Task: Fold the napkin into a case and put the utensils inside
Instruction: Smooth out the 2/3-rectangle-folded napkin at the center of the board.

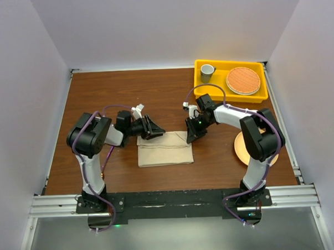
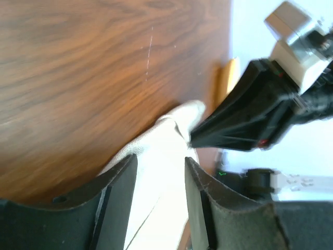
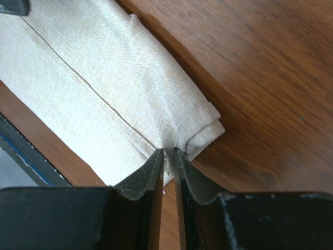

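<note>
Right wrist shows right gripper [image 3: 167, 152] pinching the napkin [image 3: 104, 78] end; left gripper [image 2: 160, 159] straddles it, fingers apart.

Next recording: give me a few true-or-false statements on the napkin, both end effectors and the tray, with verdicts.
1. The right end effector pinches an edge of the napkin. True.
2. The left end effector is clamped shut. False: its jaws stand apart, with cloth between them.
3. A cup stands in the yellow tray. True.
4. The napkin lies in the tray. False: it lies folded on the table, between the two end effectors.
</note>
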Tool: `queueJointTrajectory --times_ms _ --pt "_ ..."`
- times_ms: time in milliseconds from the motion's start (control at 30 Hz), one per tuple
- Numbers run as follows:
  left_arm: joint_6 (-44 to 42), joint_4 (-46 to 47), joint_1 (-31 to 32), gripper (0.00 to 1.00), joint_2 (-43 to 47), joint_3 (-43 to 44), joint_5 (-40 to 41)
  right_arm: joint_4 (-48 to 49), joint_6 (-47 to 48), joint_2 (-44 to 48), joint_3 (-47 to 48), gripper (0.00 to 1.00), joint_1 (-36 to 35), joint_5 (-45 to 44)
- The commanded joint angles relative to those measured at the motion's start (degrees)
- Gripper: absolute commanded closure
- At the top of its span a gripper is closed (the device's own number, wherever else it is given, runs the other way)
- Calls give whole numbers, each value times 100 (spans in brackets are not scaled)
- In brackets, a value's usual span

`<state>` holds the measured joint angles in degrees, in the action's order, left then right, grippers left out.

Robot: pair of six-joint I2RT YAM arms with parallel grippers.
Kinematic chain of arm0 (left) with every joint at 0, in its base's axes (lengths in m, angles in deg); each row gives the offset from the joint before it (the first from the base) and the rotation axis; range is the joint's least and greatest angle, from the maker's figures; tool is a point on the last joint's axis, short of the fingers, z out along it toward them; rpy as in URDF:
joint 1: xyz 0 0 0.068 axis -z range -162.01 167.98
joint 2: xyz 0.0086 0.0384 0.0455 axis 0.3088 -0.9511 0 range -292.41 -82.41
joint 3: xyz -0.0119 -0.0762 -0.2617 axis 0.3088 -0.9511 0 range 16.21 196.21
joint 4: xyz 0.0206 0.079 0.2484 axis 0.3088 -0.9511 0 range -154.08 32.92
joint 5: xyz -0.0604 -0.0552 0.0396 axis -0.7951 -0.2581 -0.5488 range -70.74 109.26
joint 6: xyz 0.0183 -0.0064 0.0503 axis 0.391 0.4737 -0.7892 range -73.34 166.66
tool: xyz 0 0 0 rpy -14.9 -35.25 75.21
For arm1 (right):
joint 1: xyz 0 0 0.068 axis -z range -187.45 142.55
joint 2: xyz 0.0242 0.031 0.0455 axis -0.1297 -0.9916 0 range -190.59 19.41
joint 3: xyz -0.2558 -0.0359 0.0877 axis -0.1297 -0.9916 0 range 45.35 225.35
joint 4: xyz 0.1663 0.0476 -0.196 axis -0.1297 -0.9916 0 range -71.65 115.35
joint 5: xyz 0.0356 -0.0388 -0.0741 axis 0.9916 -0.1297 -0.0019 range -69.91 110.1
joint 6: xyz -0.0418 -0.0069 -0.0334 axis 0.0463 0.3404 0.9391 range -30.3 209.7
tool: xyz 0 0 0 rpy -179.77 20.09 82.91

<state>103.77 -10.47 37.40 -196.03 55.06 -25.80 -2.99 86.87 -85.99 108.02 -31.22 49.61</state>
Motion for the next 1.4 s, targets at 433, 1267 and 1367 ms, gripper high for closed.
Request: queueJointTrajectory --times_ms 433,1267,1367 --pt "-1507 -1540 -983 41 1291 -245 -970 188 -7 -472 -177 81 -40 -922" --pt "-491 -750 895 100 491 1158 330 337 46 -288 -457 90 -49 -913" --pt "-270 -671 1168 100 227 1396 629 373 11 -226 -519 90 -40 -922"
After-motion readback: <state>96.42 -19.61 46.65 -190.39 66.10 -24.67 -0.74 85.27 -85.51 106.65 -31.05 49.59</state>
